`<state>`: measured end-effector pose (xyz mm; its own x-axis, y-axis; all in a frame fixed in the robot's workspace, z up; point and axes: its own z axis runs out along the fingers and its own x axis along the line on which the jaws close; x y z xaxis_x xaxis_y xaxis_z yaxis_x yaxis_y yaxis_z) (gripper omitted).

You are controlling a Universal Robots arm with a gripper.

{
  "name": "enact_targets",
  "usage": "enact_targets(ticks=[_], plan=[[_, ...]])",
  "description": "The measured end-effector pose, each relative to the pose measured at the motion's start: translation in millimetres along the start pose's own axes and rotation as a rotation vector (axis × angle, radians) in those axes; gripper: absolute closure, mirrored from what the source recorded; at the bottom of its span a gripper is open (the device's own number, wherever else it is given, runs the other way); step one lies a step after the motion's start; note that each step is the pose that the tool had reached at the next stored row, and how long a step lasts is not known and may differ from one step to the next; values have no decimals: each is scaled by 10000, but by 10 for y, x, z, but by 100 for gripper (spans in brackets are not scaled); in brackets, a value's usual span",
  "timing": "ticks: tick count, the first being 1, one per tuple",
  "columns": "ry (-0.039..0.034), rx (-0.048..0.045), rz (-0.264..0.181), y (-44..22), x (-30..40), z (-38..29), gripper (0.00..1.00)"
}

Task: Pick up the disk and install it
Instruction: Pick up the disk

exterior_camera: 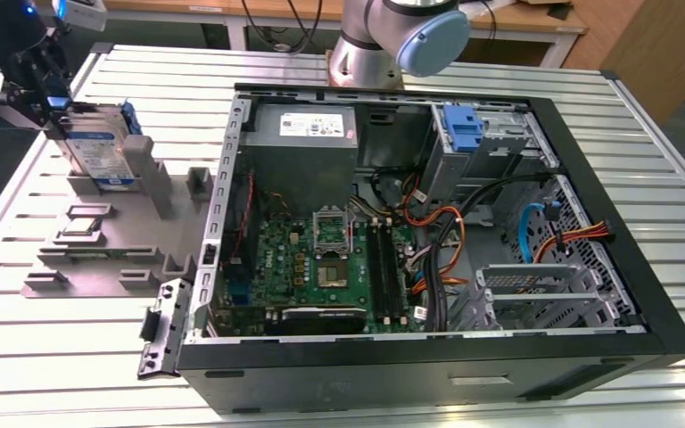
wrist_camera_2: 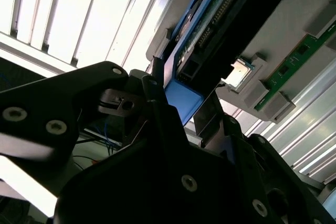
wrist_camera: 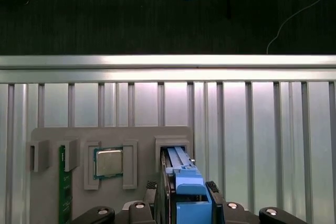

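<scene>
gripper [wrist_camera: 181,188]: clamped on the disk [exterior_camera: 95,147] by its blue carrier, exterior view's far left.
disk: upright, lower edge at the slot of the grey fixture [exterior_camera: 104,259].
computer case [exterior_camera: 438,361]: open, well apart, to the right.

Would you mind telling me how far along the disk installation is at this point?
Done: the approach; the pincer is at the disk, which stands on edge at the grey holder beside the case. In hand: the grasp; the pincer looks shut on the disk's blue carrier, though whether it has left its slot is unclear. Left: the installation, since the disk is outside the open case.
</scene>
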<state>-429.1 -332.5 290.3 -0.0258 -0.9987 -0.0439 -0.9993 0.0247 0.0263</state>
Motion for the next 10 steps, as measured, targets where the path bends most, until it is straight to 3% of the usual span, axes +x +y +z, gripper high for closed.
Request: enact_targets(ticks=[10], plan=[[-2,1,0,-1,-16,8,52]])
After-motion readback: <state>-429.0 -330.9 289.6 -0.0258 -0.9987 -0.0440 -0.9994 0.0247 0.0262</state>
